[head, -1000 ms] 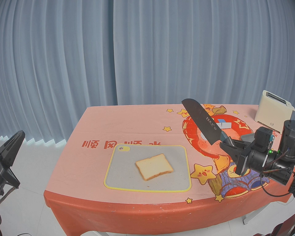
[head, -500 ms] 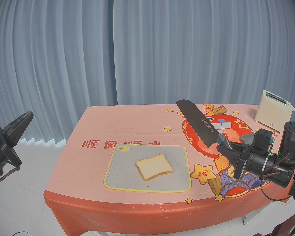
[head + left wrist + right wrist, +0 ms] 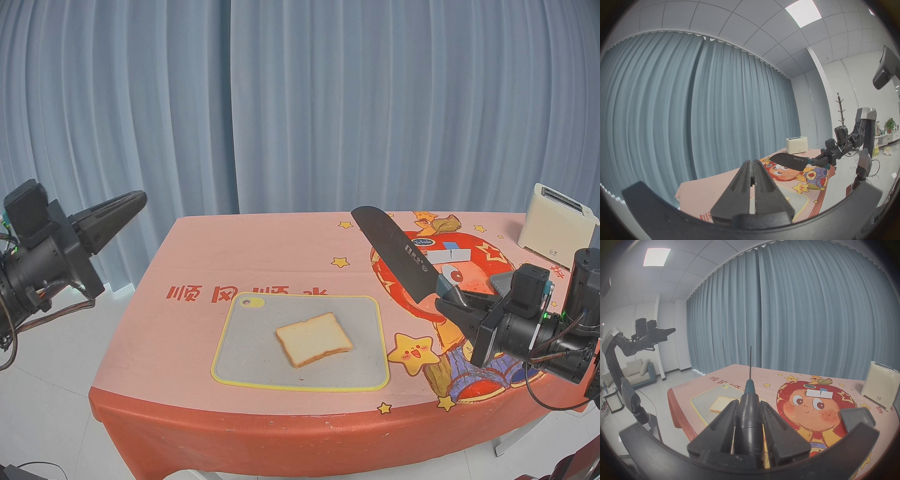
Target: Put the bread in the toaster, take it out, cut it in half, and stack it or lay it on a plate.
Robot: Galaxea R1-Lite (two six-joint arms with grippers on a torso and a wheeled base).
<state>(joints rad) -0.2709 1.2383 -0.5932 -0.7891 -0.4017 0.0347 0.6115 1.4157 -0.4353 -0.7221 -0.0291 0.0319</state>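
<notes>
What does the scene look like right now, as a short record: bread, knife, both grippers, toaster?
bread: one whole slice, uncut, flat on the cutting board
knife: held in the air over the table, to the right of the bread, blade angled up
right gripper: shut on the knife handle
left gripper: shut, empty, in the air beyond the table's left edge
toaster: far right corner of the table

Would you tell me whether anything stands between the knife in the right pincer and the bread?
Nothing visible does. The right pincer holds the knife raised right of the cutting board, where the bread lies alone; only bare tablecloth lies between them.
</notes>
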